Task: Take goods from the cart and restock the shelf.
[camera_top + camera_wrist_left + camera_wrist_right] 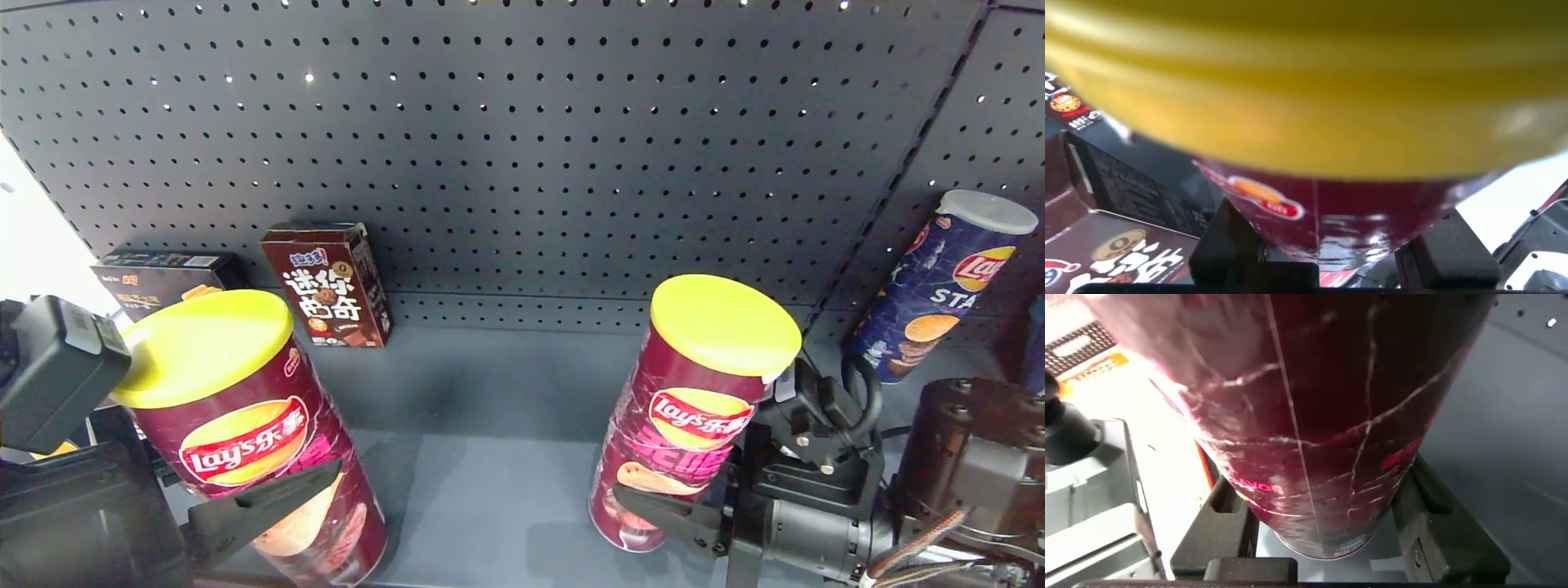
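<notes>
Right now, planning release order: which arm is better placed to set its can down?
Probably right: right can hangs over bare shelf, base low; left can is at the front edge.

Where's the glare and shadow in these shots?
Head view: blown-out white at left edge, glints through pegboard holes, shadows on the shelf beside the left can. Left wrist view: sheen on its yellow lid. Right wrist view: washed-out patch on the right can.
</notes>
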